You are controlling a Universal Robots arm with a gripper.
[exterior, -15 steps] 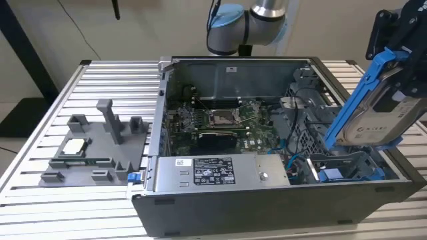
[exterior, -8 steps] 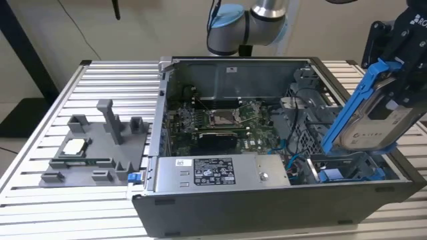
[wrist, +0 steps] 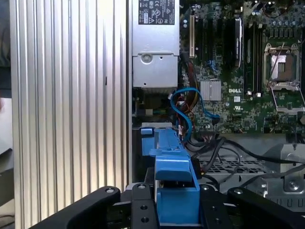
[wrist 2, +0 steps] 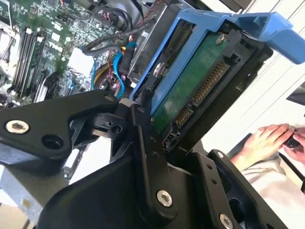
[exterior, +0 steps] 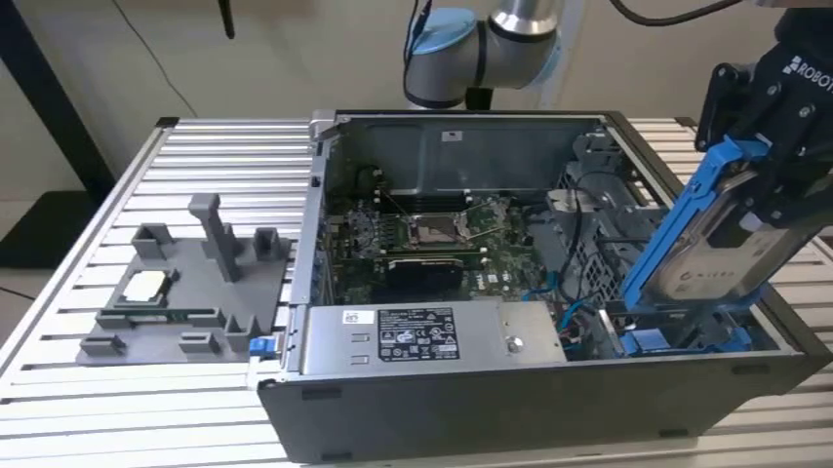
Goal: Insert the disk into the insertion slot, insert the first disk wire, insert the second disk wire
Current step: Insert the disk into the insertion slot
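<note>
Disk (exterior: 709, 261) tilted above insertion slot (exterior: 680, 339), seemingly clamped between the part-open jaws

1. open dark-grey metal computer case (exterior: 521, 409) on slatted aluminium worktop (exterior: 195, 156).
2. grey plastic fixture tray (exterior: 241, 292) beside it, on the exterior view's left.
3. grey power-supply box (exterior: 430, 336) inside, along the near wall.
4. silver-grey hard disk in blue carrier (exterior: 709, 253), tilted at blue-railed insertion slot (exterior: 684, 336), exterior view's right.

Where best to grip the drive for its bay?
Probably the upper end of the drive, pinched across its flat faces from above, as the gripper holds it now: it stands tilted, lower end at the bay, which must stay free.
</note>
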